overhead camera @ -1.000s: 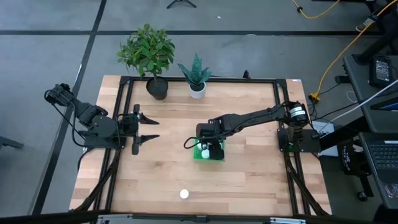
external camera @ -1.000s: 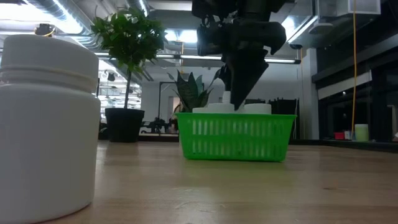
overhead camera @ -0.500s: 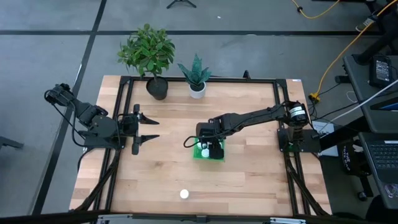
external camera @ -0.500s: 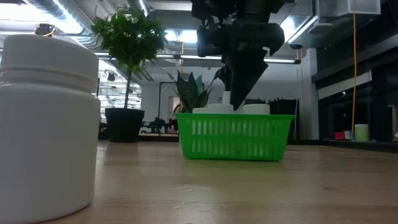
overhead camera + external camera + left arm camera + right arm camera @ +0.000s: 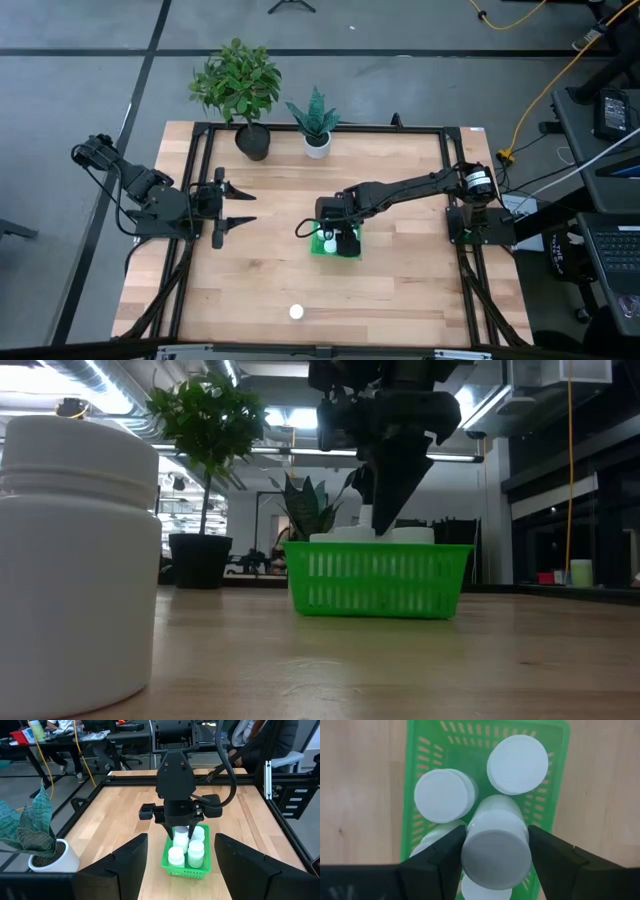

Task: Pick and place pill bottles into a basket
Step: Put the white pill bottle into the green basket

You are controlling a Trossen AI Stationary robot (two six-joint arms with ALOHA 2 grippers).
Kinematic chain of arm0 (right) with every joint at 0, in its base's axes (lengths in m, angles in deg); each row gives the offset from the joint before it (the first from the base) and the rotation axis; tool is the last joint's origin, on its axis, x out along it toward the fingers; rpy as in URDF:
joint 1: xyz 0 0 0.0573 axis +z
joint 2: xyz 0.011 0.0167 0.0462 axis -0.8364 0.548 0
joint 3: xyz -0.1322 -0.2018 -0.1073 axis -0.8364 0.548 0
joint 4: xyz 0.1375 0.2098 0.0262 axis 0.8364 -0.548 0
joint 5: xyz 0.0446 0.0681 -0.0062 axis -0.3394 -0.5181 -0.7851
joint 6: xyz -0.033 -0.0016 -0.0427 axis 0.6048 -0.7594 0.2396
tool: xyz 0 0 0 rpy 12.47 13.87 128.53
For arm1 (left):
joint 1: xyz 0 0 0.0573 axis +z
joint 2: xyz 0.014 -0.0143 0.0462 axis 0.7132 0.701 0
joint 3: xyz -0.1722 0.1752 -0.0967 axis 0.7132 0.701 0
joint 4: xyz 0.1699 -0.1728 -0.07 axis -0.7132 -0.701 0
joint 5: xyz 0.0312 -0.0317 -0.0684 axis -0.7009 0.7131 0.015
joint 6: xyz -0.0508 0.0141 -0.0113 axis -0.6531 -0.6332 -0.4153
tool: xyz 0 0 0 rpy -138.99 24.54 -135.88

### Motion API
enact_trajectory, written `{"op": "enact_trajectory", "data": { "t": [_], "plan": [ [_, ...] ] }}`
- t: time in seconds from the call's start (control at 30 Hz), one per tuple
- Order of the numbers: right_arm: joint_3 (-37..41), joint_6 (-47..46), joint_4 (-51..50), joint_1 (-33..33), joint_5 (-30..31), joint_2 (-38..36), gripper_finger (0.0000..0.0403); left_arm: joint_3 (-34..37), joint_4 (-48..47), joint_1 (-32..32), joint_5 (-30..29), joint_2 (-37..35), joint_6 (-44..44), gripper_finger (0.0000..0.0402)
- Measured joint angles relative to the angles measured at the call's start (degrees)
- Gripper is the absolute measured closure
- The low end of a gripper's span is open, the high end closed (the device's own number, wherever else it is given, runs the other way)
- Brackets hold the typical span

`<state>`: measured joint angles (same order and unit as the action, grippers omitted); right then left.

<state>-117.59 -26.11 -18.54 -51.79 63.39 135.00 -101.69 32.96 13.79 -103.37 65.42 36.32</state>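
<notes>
The green basket [image 5: 337,247] stands at mid-table and holds several white pill bottles [image 5: 442,795], standing upright. My right gripper [image 5: 495,855] points down over the basket, shut on one more bottle [image 5: 495,847]. In the low view that bottle [image 5: 365,515] stands higher than the caps beside it. Another bottle [image 5: 296,312] stands alone on its base near the table's front edge, right before the low camera [image 5: 75,560]. My left gripper [image 5: 245,207] is open and empty at the table's left. My right gripper pinches the bottle's round side wall [image 5: 470,827] between its two fingers [image 5: 437,857], just under the cap. The fingers come from above, pointing down. The bottle is upright, above the basket among the other bottles. I cannot tell whether its base rests on anything.
A black pot with a leafy plant [image 5: 240,85] and a white pot with a spiky plant [image 5: 316,125] stand at the table's far edge. A black frame [image 5: 455,200] runs around the table. Bare wood lies between the basket and the lone bottle.
</notes>
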Motion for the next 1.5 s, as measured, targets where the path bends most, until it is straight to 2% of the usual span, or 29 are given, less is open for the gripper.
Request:
{"op": "enact_trajectory", "data": {
  "t": [0.57,0.97,1.2,1.3,1.5],
  "plan": [
    [0.0,0.2,0.0,-1.4,-1.7,0.0,0.019,0.0,0.0,0.0,0.0,0.0,0.0,0.0178],
    [0.0,-0.3,0.0,-2.0,-1.8,0.0,0.0133,0.0,0.0,0.0,0.5,0.0,0.2,0.0178],
    [-0.3,-1.6,-0.4,-2.3,-1.7,-2.4,0.0136,0.0,0.0,0.0,0.5,0.0,0.5,0.0178],
    [-2.0,-1.4,-2.7,-2.2,0.7,-4.8,0.0138,0.0,0.0,0.0,0.4,0.0,1.2,0.0178],
    [-7.2,-2.2,-8.1,-1.8,9.5,-13.2,0.0139,0.0,-0.3,0.0,-1.3,0.0,4.7,0.0178]
  ]
}}
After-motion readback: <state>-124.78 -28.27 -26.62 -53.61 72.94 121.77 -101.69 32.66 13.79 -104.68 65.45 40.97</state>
